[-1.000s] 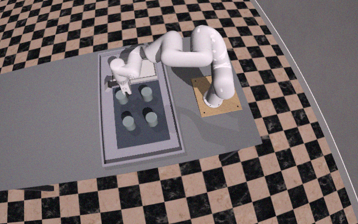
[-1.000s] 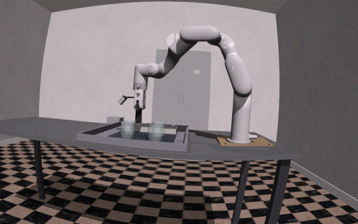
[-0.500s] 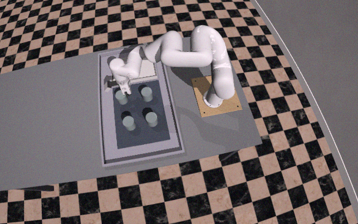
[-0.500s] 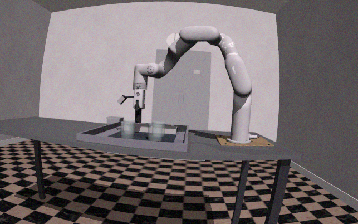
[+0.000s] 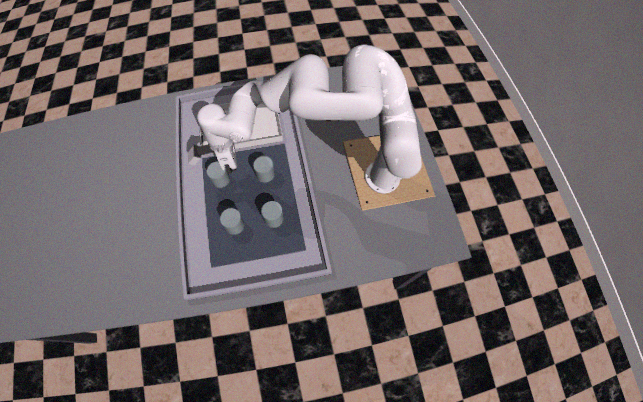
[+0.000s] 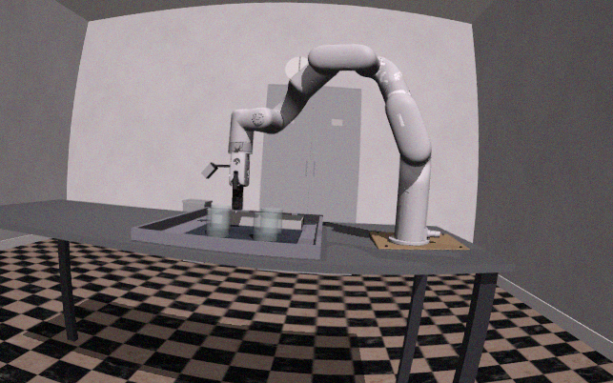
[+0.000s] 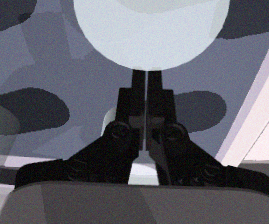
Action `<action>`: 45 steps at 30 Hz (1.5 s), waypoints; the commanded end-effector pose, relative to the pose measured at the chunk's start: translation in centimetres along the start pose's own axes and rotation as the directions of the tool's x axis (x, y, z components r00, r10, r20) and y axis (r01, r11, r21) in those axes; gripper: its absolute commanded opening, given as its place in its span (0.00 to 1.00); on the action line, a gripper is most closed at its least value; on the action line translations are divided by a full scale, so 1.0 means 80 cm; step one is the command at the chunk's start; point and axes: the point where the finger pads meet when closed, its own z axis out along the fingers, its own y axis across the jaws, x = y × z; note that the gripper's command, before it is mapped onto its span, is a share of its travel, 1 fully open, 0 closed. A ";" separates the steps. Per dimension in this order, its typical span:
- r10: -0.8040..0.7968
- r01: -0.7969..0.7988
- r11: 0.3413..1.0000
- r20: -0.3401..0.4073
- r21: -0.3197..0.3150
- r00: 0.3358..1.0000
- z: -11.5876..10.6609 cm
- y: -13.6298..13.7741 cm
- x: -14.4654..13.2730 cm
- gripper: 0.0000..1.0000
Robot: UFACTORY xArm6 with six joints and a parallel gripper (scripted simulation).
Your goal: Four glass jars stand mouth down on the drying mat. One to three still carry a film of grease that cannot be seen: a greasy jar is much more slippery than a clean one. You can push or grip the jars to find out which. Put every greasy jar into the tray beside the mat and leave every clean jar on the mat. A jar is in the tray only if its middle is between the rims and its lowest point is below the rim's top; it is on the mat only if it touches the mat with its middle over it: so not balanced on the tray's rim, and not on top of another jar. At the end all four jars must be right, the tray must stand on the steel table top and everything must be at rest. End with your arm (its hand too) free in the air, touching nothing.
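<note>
Four pale glass jars stand mouth down on the dark drying mat (image 5: 264, 245): back left (image 5: 217, 176), back right (image 5: 264, 168), front left (image 5: 231, 221) and front right (image 5: 272, 214). My gripper (image 5: 230, 169) (image 6: 237, 205) (image 7: 145, 85) is shut and empty. It points down just beside the back left jar (image 7: 151, 10), with its fingertips at the jar's edge in the wrist view. The pale tray (image 5: 268, 129) lies behind the mat, partly hidden by my arm. In the exterior view the two front jars (image 6: 218, 221) (image 6: 267, 225) overlap the ones behind them.
A raised grey frame (image 5: 189, 225) (image 6: 223, 245) surrounds the mat and tray on the steel table (image 5: 74, 200). My arm's base stands on a brown plate (image 5: 414, 192) to the right.
</note>
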 end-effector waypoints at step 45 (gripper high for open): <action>0.000 0.000 1.000 -0.004 -0.001 1.000 0.006 0.000 -0.026 0.00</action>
